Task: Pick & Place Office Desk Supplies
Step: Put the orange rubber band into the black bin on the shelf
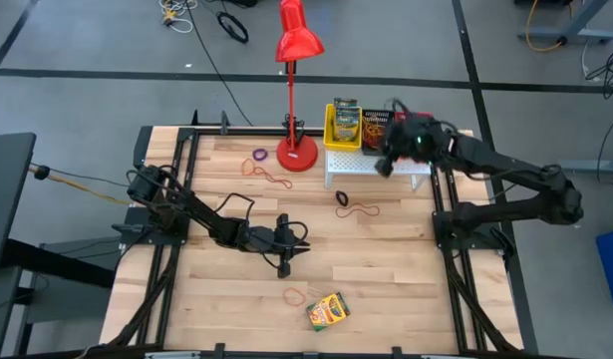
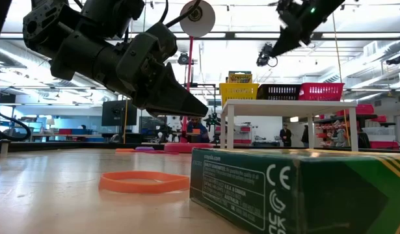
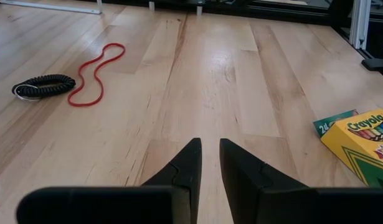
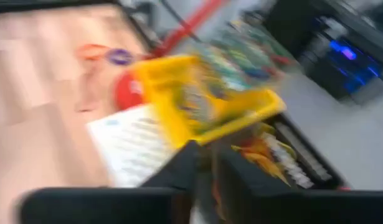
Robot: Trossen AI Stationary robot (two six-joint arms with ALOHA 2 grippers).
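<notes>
Crayon box (image 1: 328, 311) lies flat at near bench (image 1: 406, 269) edge, long axis diagonal, orange band (image 1: 294, 295) just beside it. Left hand (image 1: 284, 261) is the nearer one, hovering mid-bench, fingers nearly together, grasping nothing. Farther: red band (image 1: 360, 210), black coil (image 1: 343, 198). Right hand (image 1: 384, 165) hangs over the white stand (image 1: 376, 168) by yellow bin (image 1: 344, 125); grip state can't tell. Open lab beyond.

Bright even light, right wrist blurred

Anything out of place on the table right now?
Yes: one crayon box lies tilted near the front edge, far from the yellow bin on the white stand. Rubber bands, such as the orange one, lie scattered.
</notes>
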